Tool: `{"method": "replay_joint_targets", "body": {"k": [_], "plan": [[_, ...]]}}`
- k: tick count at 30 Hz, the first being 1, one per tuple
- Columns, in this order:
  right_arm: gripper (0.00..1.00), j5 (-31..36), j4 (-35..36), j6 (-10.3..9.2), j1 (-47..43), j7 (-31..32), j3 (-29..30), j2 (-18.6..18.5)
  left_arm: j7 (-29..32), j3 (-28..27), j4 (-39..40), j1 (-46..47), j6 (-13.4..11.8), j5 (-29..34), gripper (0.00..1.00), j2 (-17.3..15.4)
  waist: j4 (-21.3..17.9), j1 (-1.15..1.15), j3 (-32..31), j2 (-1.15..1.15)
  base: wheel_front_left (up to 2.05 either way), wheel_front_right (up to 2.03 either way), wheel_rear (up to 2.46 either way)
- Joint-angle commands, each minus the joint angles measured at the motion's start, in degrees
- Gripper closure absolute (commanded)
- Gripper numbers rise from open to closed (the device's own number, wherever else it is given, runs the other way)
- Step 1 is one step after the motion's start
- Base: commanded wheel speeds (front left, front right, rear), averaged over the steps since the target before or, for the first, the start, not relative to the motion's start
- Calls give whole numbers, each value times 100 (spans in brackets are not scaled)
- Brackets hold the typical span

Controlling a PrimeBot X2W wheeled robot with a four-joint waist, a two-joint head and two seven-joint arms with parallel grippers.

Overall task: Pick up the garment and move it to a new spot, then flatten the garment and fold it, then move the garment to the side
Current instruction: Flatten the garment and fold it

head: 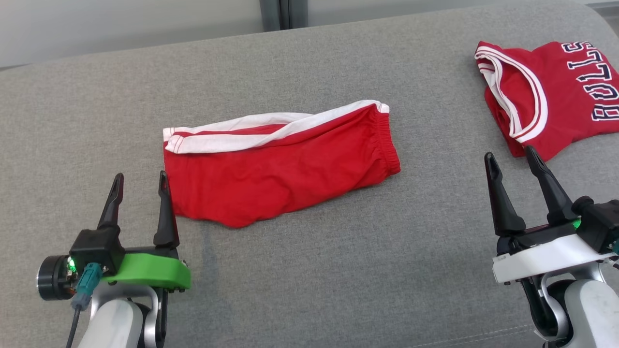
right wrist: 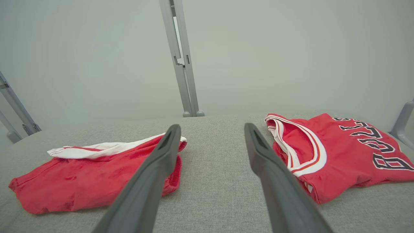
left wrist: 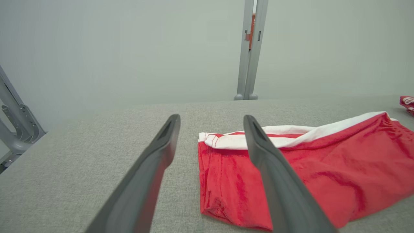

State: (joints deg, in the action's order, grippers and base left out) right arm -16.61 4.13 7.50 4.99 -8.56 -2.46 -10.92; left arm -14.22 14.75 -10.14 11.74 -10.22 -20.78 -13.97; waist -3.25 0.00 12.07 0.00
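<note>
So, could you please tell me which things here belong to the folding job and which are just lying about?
In the job:
red shorts, folded, next to the open left hand
open right hand

Probably lying about:
red Bulls jersey, folded at the far right
grey metal post behind

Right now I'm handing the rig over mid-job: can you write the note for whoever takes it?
Left pincer: open, empty, at the left end of the shorts, no grip on them.
Right pincer: open, empty, near the jersey.
Things: the shorts lie mid-cushion, doubled over, white stripe along the far edge. The jersey lies folded at the far right.
Done: the shorts look flattened and folded.
Left: probably moving the shorts to the side, which needs a fresh grip first.
</note>
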Motion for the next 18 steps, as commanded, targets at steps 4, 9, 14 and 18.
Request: {"method": "replay_joint_targets", "body": {"k": [4,9,14,18], "plan": [[0,94,140,-4,-128,160,99,-53,-3,-39,527,-392,-156,162,0,-194,108,0,-155,0,0,0,0],[0,104,220,-4,-175,281,190,-71,150,-50,874,-614,-263,169,0,-272,156,0,-191,0,0,0,0],[0,96,240,-4,-194,334,218,-59,234,-41,1027,-709,-339,151,0,-279,179,0,-187,0,0,0,0],[0,83,219,-4,-185,360,264,-83,248,-28,1082,-663,-360,143,0,-281,216,0,-136,0,0,0,0]]}}
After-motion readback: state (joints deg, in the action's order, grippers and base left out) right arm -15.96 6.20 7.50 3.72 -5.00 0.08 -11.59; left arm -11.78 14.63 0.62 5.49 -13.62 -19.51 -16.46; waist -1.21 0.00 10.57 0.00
